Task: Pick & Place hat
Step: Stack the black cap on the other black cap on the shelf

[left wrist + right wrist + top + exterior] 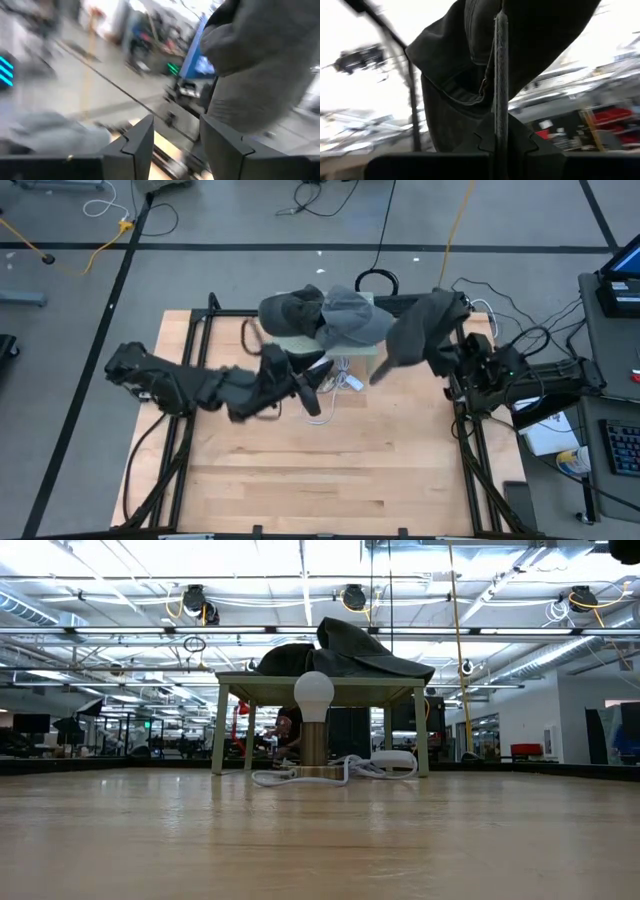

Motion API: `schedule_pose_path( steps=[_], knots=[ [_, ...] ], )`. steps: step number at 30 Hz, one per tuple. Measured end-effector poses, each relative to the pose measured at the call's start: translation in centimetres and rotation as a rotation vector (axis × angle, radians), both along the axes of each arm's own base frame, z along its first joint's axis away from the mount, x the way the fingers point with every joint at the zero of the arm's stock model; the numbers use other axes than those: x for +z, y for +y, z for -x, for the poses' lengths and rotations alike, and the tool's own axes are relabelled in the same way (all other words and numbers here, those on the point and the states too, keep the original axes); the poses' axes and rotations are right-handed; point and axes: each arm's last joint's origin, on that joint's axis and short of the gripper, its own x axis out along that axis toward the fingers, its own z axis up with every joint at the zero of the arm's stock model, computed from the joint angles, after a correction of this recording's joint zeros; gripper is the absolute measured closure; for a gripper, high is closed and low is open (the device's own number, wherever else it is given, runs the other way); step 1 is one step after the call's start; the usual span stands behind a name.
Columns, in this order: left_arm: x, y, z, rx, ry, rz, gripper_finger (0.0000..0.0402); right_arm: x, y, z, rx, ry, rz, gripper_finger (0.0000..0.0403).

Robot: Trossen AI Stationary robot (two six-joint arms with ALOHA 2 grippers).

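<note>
Three hats show in the high view. A dark grey cap and a lighter grey hat lie on the top of a small pale green table; the low view shows this hat and the cap on that top. A third, dark grey hat hangs off the small table's right end, in my right gripper, which is shut on it. The hat hides that gripper in the high view. My left gripper is open, in front of the small table, touching nothing. My right gripper pinches a thin edge of the dark grey hat between its two fingers. That edge runs straight out along the fingers. The rest of the hat spreads in slack folds in front of the fingers, and the high view shows it lifted clear of the table.
A lamp with a white bulb and its white cable stand just in front of the small table. A black frame runs along the wooden table's left and right sides. The near half of the wooden table is bare wood.
</note>
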Motion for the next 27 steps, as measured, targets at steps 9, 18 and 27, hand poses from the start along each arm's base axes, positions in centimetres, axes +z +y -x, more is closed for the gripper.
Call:
schedule_pose_path(
  steps=[9,18,27],
  knots=[
    [-1.3,4.3,0.8,-0.337,0.171,0.269,0.0234,-0.2,1.0,-0.1,0.247,-0.001,0.232,0.0398],
    [-2.1,6.0,0.0,-0.608,0.15,0.386,0.0234,-0.1,1.4,-0.9,0.157,-0.143,0.495,0.0398],
    [-2.4,6.6,-0.8,-0.826,-0.055,0.469,0.0233,2.6,1.3,-4.9,0.112,-0.155,0.631,0.0398]
  ],
)
